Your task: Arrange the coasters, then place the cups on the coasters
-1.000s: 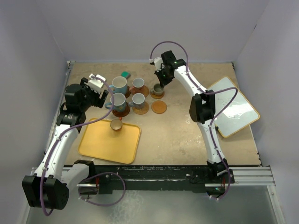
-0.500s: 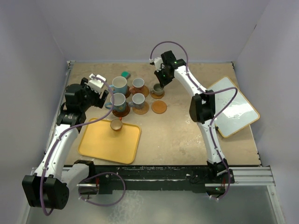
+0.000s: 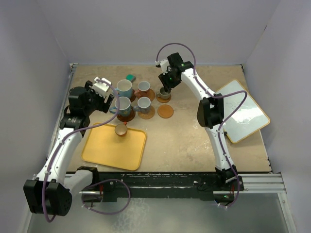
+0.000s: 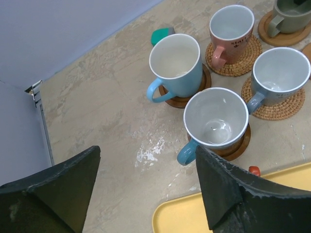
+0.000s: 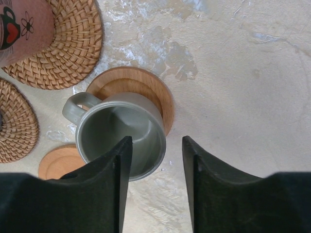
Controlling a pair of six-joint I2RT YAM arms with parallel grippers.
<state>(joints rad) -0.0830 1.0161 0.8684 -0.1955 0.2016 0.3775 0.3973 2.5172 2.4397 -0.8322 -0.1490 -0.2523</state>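
Note:
Five cups stand on coasters at the back of the table. They are two light blue [image 3: 124,88] [image 3: 122,104], one with a reddish handle, one grey-blue, and a grey-olive mug [image 5: 121,133] on a wooden coaster [image 5: 131,92]. My right gripper [image 5: 156,143] hangs open over that mug, with its near rim between the fingers and neither finger pressing it. One bare coaster [image 3: 165,111] lies in front. A small orange cup [image 3: 121,129] sits on the yellow tray [image 3: 114,150]. My left gripper [image 4: 147,153] is open above bare table left of the blue cups [image 4: 216,119].
A teal block [image 3: 130,76] lies behind the cups. A white board [image 3: 241,110] rests at the table's right edge. Woven coasters [image 5: 68,48] lie under the reddish-handled cup and the grey-blue cup. The tray's corner [image 4: 194,218] shows under my left fingers.
My right gripper has opened and let go of the grey-olive mug, which stays on its coaster. The left gripper has opened slightly wider.

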